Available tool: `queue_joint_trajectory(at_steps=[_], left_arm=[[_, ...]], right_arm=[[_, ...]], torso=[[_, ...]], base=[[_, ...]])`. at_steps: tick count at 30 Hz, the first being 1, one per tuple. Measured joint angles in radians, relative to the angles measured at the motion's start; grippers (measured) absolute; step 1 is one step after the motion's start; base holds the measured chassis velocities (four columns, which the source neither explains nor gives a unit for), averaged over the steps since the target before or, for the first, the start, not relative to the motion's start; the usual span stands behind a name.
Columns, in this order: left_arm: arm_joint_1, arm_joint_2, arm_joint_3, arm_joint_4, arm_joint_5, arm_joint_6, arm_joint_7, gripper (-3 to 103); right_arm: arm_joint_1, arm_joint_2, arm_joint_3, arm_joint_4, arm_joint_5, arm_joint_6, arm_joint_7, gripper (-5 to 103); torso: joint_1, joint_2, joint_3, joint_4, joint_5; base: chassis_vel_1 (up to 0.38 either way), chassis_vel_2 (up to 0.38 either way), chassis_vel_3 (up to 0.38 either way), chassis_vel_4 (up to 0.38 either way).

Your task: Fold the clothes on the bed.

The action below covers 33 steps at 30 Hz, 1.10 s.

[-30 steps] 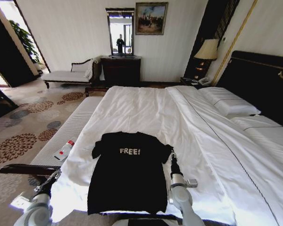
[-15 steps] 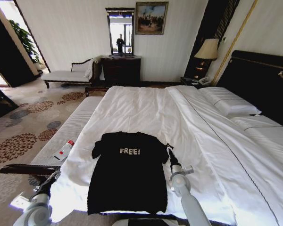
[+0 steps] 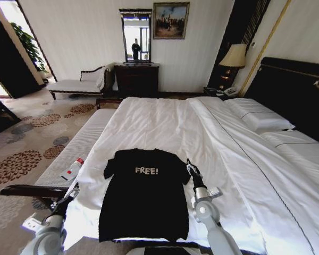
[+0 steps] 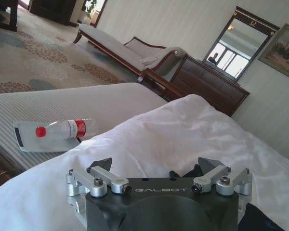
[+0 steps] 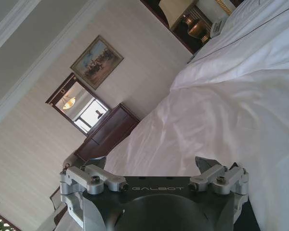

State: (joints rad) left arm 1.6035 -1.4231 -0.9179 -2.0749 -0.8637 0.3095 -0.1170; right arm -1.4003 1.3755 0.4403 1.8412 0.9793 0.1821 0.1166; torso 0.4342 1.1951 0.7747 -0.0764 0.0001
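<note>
We faced a wide bed (image 3: 165,125) in white sheets, with a dark headboard along its right side and white pillows (image 3: 263,121) lying against it. A black T-shirt (image 3: 144,194) with white "FREE!" lettering lay flat near the bed's close edge. Beside the bed on the left ran a long white-cushioned bench (image 3: 80,146), and a red-capped plastic bottle (image 3: 73,169) lay on it.
</note>
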Motion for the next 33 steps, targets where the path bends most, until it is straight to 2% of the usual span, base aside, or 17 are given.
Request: queue_joint_trajectory(at_steps=[3,7,8,10,11,14,15,18,20,33], left_arm=[[-0.084,0.04,0.06,0.067,0.05,0.011,-0.054,100],[-0.122,0.058,0.096,0.131,0.043,0.014,-0.039,100],[-0.141,0.051,0.095,0.167,-0.013,0.021,-0.018,100],[-0.167,0.04,0.086,0.206,-0.103,0.031,-0.005,100],[-0.167,0.04,0.086,0.206,-0.103,0.031,-0.005,100],[-0.226,0.017,0.072,0.279,-0.264,0.047,0.001,100],[-0.226,0.017,0.072,0.279,-0.264,0.047,0.001,100],[-0.285,-0.011,0.069,0.337,-0.362,0.067,0.001,100],[-0.324,-0.028,0.071,0.381,-0.39,0.074,0.001,100],[-0.445,-0.051,0.091,0.533,-0.388,0.094,0.005,100]], right_arm=[[-0.008,0.005,0.001,-0.001,0.009,0.001,0.011,100],[-0.009,0.008,-0.008,-0.009,0.013,0.001,0.018,100],[-0.009,0.01,-0.011,-0.011,0.016,0.001,0.021,100],[-0.011,0.01,-0.011,-0.013,0.02,0.0,0.025,100],[-0.011,0.01,-0.011,-0.013,0.02,0.0,0.025,100],[-0.018,0.01,-0.011,-0.024,0.022,-0.003,0.033,100],[-0.018,0.01,-0.011,-0.024,0.022,-0.003,0.033,100],[-0.025,0.02,-0.012,-0.033,0.019,-0.006,0.042,100],[-0.027,0.026,-0.014,-0.036,0.015,-0.011,0.049,100],[-0.032,0.036,-0.015,-0.052,-0.008,-0.017,0.064,100]], torso=[[0.0,0.0,0.0,-0.0005,-0.0001],[0.0,0.0,0.0,0.0001,-0.0002],[0.0,0.0,0.0,0.0007,-0.0001],[0.0,0.0,0.0,0.0004,-0.0001],[0.0,0.0,0.0,0.0004,-0.0001],[0.0,0.0,0.0,0.0002,-0.0003],[0.0,0.0,0.0,0.0002,-0.0003],[0.0,0.0,0.0,-0.0001,-0.0001],[0.0,0.0,0.0,0.0,0.0001],[0.0,0.0,0.0,0.0001,0.0]], base=[[0.0,0.0,0.0,0.0],[0.0,0.0,0.0,0.0],[0.0,0.0,0.0,0.0],[0.0,0.0,0.0,0.0],[0.0,0.0,0.0,0.0],[0.0,0.0,0.0,0.0],[0.0,0.0,0.0,0.0],[0.0,0.0,0.0,0.0],[0.0,0.0,0.0,0.0],[0.0,0.0,0.0,0.0]])
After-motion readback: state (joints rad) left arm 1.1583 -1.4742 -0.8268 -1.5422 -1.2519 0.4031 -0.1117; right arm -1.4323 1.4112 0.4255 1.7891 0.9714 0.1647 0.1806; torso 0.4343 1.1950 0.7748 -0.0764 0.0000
